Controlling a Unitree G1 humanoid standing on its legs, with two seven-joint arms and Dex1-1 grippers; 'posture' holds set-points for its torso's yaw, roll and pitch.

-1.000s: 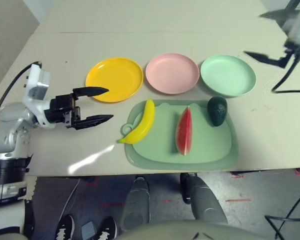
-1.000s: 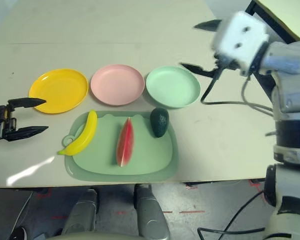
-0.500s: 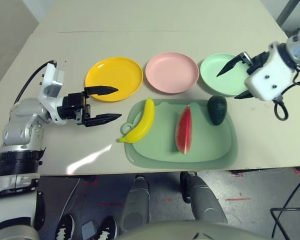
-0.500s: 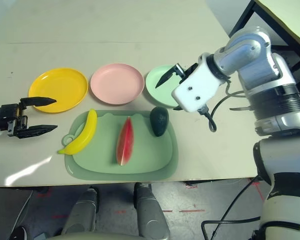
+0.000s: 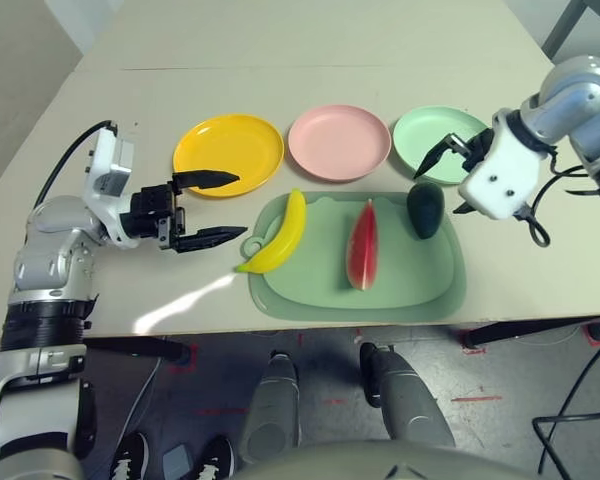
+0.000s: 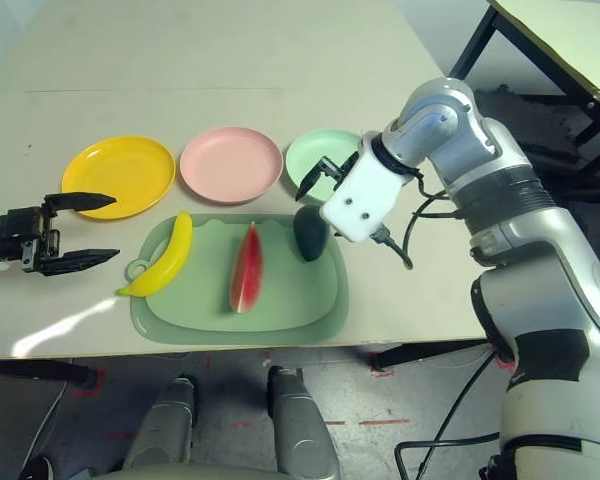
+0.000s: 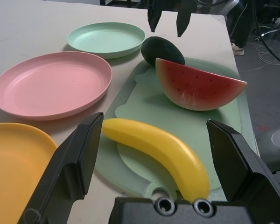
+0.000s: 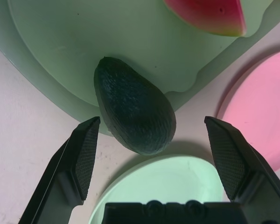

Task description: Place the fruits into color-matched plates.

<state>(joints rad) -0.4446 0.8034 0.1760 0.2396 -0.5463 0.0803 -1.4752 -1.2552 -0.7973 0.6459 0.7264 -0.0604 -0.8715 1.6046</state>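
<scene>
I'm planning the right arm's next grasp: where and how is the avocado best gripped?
Probably across its middle, from above, one finger along each long side: the avocado lies on its side, longer than wide, and the open right claw seems wide enough to straddle it.

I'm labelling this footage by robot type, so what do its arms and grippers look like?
Both arms are silver-grey with ribbed black bands and white, rounded segments. The left gripper and right gripper each have two pointed black fingers; the inner pads look finely textured. White housings with small dark screw holes sit behind the grippers, and black cables loop out near the wrists.
</scene>
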